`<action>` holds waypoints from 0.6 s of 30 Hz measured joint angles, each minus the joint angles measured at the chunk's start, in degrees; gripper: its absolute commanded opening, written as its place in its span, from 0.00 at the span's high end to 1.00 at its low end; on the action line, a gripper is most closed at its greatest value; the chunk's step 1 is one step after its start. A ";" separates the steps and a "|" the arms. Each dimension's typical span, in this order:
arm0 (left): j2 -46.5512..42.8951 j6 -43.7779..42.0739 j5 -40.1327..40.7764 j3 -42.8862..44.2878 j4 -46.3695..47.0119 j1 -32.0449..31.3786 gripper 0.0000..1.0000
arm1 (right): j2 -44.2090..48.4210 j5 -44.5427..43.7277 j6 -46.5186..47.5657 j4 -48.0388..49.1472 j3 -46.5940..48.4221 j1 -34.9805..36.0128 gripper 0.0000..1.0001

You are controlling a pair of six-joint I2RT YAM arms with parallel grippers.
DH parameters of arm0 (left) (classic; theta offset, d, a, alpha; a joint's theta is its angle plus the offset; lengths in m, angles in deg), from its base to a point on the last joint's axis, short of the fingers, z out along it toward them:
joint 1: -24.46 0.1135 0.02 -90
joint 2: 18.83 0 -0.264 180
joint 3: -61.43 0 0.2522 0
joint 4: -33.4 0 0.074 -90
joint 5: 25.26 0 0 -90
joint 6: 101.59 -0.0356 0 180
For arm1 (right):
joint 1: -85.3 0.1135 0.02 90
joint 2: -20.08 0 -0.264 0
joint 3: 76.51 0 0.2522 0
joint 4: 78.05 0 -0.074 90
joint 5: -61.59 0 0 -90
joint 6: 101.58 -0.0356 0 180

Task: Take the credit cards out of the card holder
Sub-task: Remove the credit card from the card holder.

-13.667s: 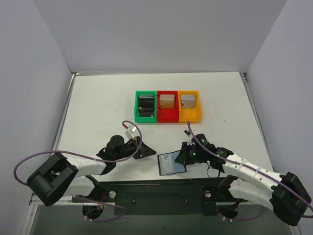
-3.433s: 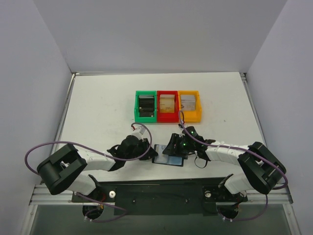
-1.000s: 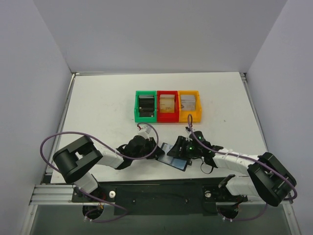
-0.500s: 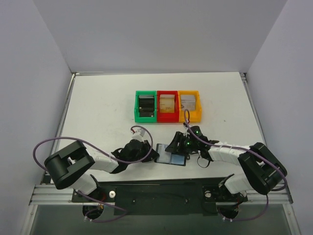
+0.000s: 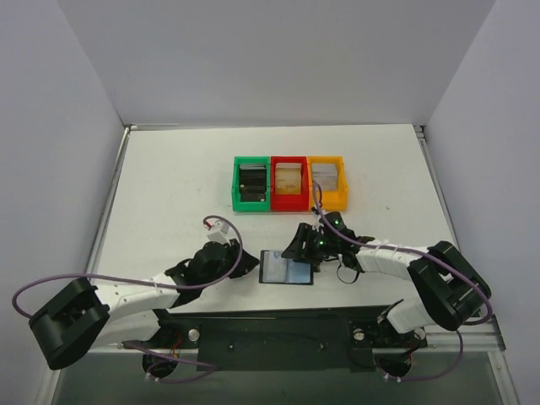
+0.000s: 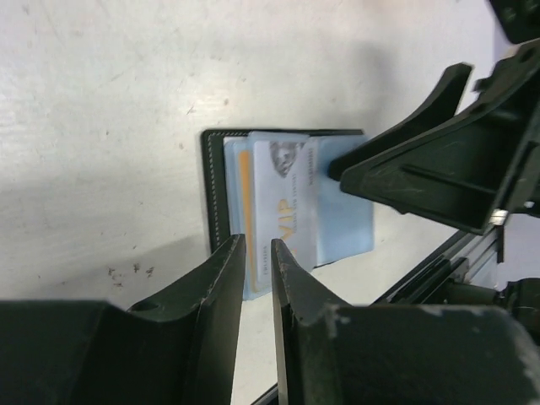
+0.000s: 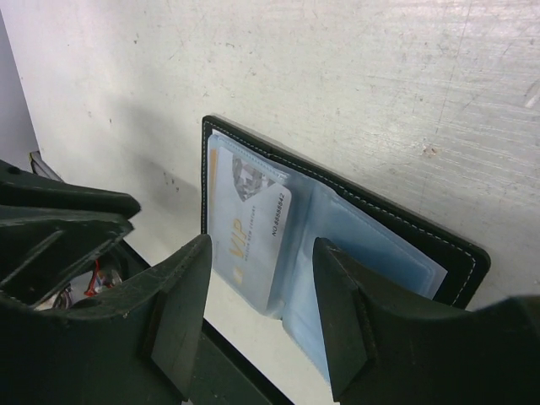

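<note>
The card holder (image 5: 287, 267) lies open and flat near the table's front edge, black rim (image 7: 405, 224) out, glossy blue pockets up. A pale blue credit card marked VIP (image 7: 249, 228) sits in its left pocket, also clear in the left wrist view (image 6: 287, 198). An orange-edged card (image 6: 240, 211) shows beneath it. My left gripper (image 5: 247, 263) moves above the table just left of the holder, its jaws (image 6: 257, 253) a narrow gap apart with nothing between them. My right gripper (image 5: 305, 246) hovers at the holder's far right side, open, its fingers (image 7: 263, 291) straddling the pockets without gripping.
At the back stand a green bin (image 5: 237, 181), a red bin (image 5: 288, 159) and a yellow bin (image 5: 344, 187), each with a stack inside. The black base rail (image 5: 270, 325) runs just in front of the holder.
The card holder, askew a second ago, now lies flat and slightly further left. My left arm has drawn back to the left. The right gripper stayed by the holder's right side.
</note>
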 measured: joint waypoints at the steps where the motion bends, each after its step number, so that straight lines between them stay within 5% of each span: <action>1: -1.90 -0.31 0.42 0.04 -0.66 0.35 0.69 | 0.28 0.00 0.02 -0.15 0.00 0.00 0.53; 5: -4.44 -1.77 0.09 0.81 -1.40 1.11 0.69 | 1.20 0.02 0.07 -0.31 0.00 0.00 0.50; 18: 12.46 -2.03 -9.75 3.26 8.41 1.16 0.69 | 3.56 0.07 -0.02 -0.94 0.00 0.72 0.46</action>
